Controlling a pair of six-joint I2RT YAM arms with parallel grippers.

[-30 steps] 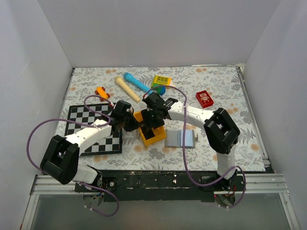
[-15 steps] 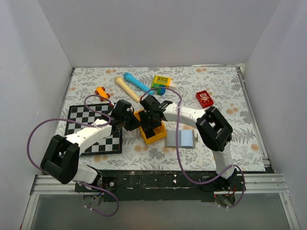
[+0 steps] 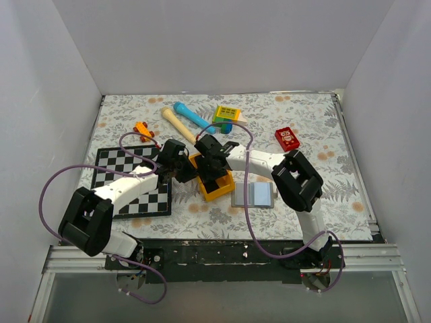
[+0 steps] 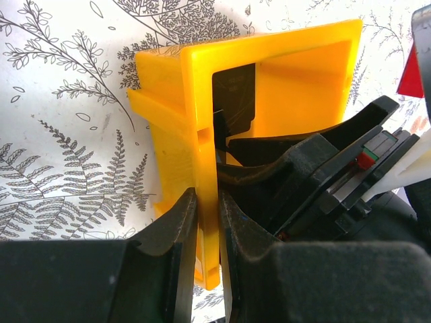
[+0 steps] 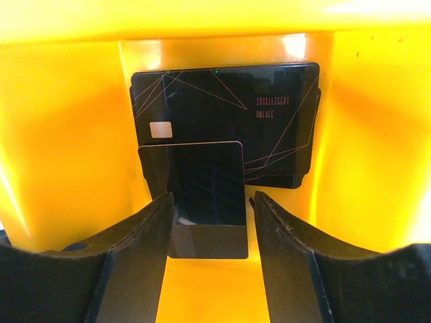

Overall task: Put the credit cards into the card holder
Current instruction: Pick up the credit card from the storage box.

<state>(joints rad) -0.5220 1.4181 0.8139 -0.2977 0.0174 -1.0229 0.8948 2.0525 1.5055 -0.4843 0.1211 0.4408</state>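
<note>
Tabletop [image 3: 303, 118]: I'm seeing orange tray [image 4: 303, 81] sitting on it.
Left claw [image 4: 207, 202]: clamping the tray's wall.
Right claw [image 5: 212, 202]: hovering released inside the tray, straddling one black credit card [image 5: 202, 178].

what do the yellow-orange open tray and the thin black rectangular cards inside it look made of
Yellow-orange tray: likely moulded plastic with a semi-gloss finish; it has one uniform colour and soft glare on its walls.
Black cards: probably plastic, smooth and slightly glossy; they are thin with rounded corners, fine printed lines and a chip-like square.
</note>
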